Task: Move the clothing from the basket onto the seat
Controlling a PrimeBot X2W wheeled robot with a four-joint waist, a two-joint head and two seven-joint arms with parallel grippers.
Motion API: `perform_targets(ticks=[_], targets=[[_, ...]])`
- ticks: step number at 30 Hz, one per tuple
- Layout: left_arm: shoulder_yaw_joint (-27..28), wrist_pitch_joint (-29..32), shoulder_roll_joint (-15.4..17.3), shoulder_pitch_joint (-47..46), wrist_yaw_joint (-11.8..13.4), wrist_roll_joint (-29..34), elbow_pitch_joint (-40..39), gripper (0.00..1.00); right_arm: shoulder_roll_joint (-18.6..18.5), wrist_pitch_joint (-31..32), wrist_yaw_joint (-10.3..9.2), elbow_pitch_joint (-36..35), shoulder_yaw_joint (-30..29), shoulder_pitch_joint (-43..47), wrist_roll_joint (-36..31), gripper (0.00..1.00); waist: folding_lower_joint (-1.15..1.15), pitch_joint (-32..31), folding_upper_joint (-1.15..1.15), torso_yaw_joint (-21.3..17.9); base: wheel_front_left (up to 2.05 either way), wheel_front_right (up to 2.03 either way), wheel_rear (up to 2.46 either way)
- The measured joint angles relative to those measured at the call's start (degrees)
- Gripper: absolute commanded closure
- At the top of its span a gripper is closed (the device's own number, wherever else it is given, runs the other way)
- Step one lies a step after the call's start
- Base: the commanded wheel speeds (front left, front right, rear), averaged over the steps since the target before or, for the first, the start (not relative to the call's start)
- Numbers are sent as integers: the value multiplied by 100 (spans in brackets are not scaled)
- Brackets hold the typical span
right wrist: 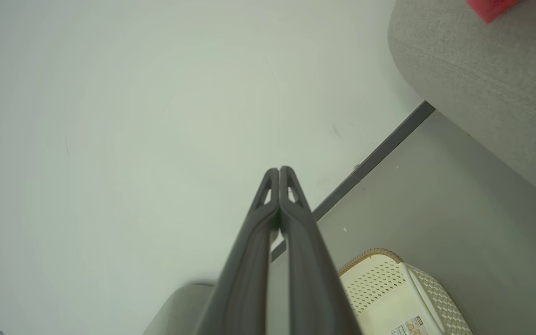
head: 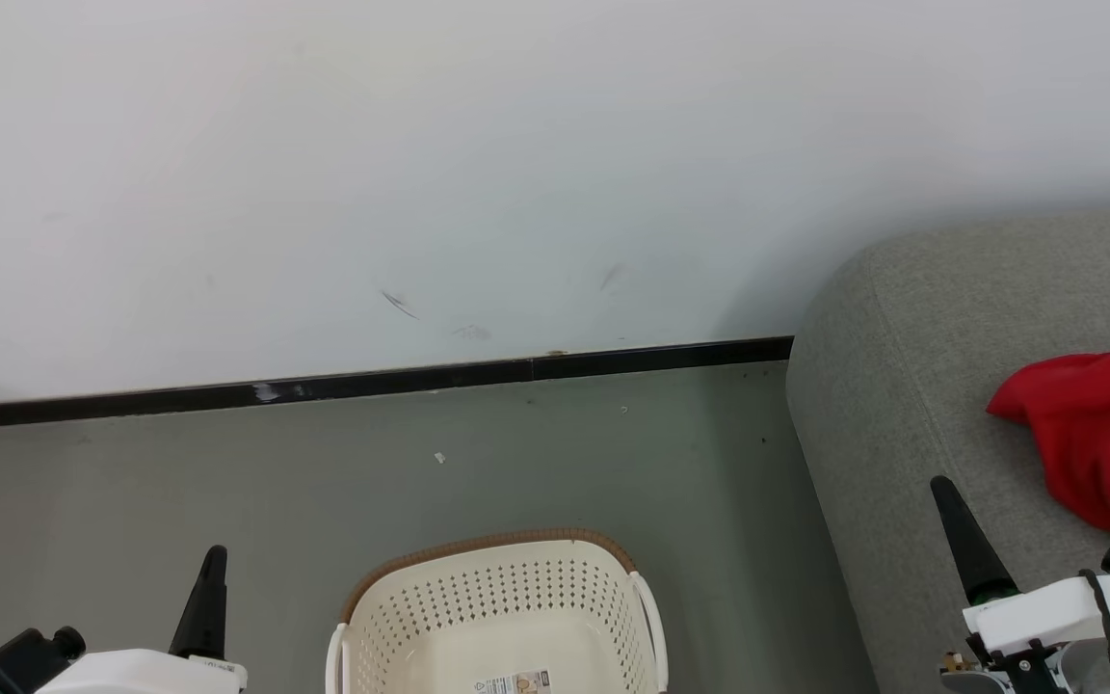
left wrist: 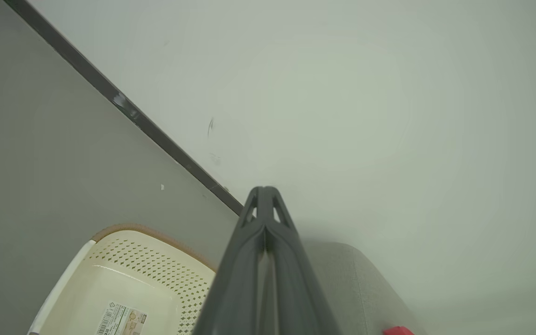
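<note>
Judged as the closing check, with little or perhaps nothing left to carry. To do it well: tilt the head lower and look over the whole floor of the basket (head: 497,590) before resting, since only its far half in sight, bare except for a printed label (head: 514,682), the nearer half cut off by the picture edge. Keep both arms away from the rim while looking, so as not to push the basket along the floor. If a garment found there: spread one claw first, go straight down into the middle, pinch a thick fold and not a thin edge, lift high over the rim, then release well inside the seat (head: 911,318), not on its rounded corner.

Clothing (head: 1095,424): heaped on the seat, up and to the right of the right claw (head: 943,490), near it but apart. Basket: on the floor between the two claws, nearer to the left claw (head: 215,557).

Pose: both arms low and apart, fingers pointing up toward the wall. Left claw pressed together, holding nothing. Right claw also pressed together and empty, standing before the seat's front side; contact with the fabric not possible to tell.
</note>
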Motion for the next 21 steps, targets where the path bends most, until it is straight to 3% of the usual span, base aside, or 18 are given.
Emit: perform_targets(ticks=[21], targets=[[332, 463, -154, -115, -153, -1277, 41, 100, 3, 337, 0, 279, -189, -109, 1772, 100, -8, 1, 0, 36, 0, 0, 0]])
